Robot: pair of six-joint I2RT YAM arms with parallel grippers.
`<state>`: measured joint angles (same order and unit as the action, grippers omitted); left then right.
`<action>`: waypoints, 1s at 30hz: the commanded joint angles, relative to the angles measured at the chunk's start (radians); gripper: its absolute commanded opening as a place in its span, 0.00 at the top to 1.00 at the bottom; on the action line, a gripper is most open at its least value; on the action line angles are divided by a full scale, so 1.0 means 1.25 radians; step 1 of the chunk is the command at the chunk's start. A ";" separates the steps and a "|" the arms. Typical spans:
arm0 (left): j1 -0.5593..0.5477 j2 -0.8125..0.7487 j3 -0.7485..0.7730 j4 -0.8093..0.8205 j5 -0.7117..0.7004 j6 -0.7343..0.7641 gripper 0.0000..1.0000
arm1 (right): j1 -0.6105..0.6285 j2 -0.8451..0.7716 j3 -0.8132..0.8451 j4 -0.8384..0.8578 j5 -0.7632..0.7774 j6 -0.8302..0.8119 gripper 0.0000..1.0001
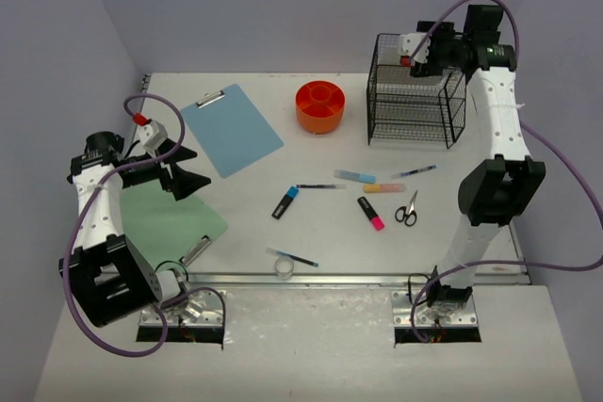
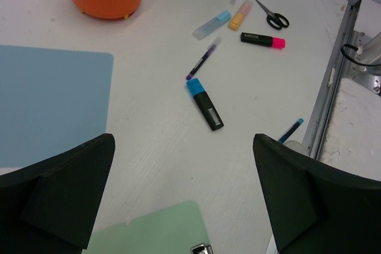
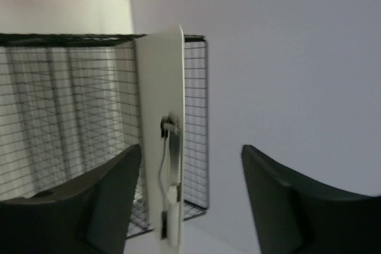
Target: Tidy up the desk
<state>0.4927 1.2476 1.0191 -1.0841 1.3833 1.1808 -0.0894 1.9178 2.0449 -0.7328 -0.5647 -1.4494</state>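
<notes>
1. The desk surface (image 1: 377, 251), a flat matte white rectangle with a metal rail (image 1: 358, 280) along its near edge, is lying between pale lavender walls.
2. The left jaws are hanging wide apart over the surface's left side, gripping nothing. Their blunt, black, wedge-shaped fingers (image 2: 65, 194) are framing white surface and part of the pale green clipboard in the left wrist view.
3. A smooth blue clipboard (image 1: 231, 129) with a metal clip is lying flat at the back left. A pale green clipboard (image 1: 174, 223) is lying flat nearer the front, partly under the left arm.
4. A ribbed orange round tub (image 1: 320, 105) with inner compartments is sitting just left of the black wire rack (image 1: 415, 96), a boxy grid of thin rods.
5. Several small things are lying scattered mid-surface:
   - a black highlighter with a blue cap (image 1: 285, 202)
   - a black highlighter with a pink end (image 1: 370, 213)
   - a pale blue marker (image 1: 354, 176) just beside an orange marker (image 1: 383, 187)
   - black-handled scissors (image 1: 406, 209)
   - slim pens (image 1: 320, 186)
   - a small clear ring (image 1: 284, 268) by the rail
6. The right jaws are hovering at the rack's top, standing wide. In the right wrist view a thin white clipboard (image 3: 161, 117) with a sprung metal clip is standing upright on edge between them. It is close against the finger on the view's left (image 3: 89, 206), with a clear gap to the other. I cannot tell whether it is touching that finger.
</notes>
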 commanded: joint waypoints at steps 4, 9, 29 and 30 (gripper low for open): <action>0.004 -0.003 -0.002 0.035 0.019 0.016 0.00 | -0.002 0.127 0.155 0.359 0.118 0.143 0.14; 0.003 -0.016 -0.022 0.137 -0.001 -0.113 0.00 | -0.002 0.091 0.089 0.477 0.144 0.179 0.11; 0.005 0.075 0.138 0.502 -0.500 -0.715 0.00 | 0.004 -0.204 -0.140 0.248 -0.091 0.324 0.04; 0.004 0.080 0.151 0.476 -0.498 -0.684 0.00 | 0.004 -0.214 -0.139 0.228 -0.107 0.338 0.02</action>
<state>0.4927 1.3263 1.1345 -0.3989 0.7731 0.2641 -0.0873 1.6678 1.9058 -0.3622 -0.6192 -1.0677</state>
